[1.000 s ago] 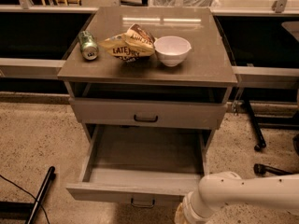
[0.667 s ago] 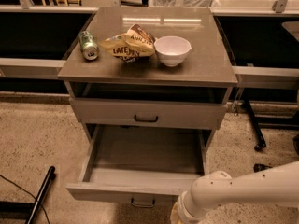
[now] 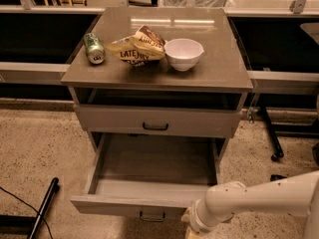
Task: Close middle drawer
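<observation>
The middle drawer (image 3: 149,171) of the grey cabinet stands pulled far out and empty. Its flat front (image 3: 114,206) faces me near the bottom edge, with the small dark bar handle (image 3: 152,216) at its centre. My white arm (image 3: 259,197) reaches in from the right. My gripper (image 3: 192,229) is low at the bottom edge, just right of the handle and close to the drawer front, and is mostly cut off by the edge of the view. The upper drawer (image 3: 155,121) is pushed in. The lowest drawer is hidden under the open one.
On the cabinet top (image 3: 219,71) lie a green can (image 3: 93,48) on its side, a yellow chip bag (image 3: 135,48) and a white bowl (image 3: 183,53). A dark rod (image 3: 44,208) lies on the floor at left. A chair base with a caster (image 3: 273,143) stands at right.
My arm's end has moved a little to the left along the drawer front, towards the handle. The drawer stays pulled out as before.
</observation>
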You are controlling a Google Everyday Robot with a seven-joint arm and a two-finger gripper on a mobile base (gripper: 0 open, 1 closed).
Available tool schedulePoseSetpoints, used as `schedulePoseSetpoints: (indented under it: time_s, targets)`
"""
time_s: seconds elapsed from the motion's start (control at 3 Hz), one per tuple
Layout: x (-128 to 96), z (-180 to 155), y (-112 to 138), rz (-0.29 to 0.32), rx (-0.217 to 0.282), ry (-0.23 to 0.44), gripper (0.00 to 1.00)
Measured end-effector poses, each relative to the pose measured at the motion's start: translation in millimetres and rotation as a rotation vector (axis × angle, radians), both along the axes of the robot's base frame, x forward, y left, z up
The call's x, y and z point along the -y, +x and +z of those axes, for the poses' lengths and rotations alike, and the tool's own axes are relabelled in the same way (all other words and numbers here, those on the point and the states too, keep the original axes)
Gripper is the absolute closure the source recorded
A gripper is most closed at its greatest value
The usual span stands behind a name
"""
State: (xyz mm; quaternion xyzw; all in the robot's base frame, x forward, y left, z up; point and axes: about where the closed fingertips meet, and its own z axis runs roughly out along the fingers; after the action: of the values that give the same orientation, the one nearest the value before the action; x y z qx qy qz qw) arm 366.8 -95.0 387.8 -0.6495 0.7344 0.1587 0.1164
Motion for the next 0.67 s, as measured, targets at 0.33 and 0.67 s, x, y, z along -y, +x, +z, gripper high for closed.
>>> schedulePoseSetpoints:
  time_s: [0.33,0.67]
  targets:
    - [4.6,-1.5,3.4,-0.022,0.0,0.013,0.0]
    - [4.6,-1.5,3.3,-0.022,0.0,0.013,0.0]
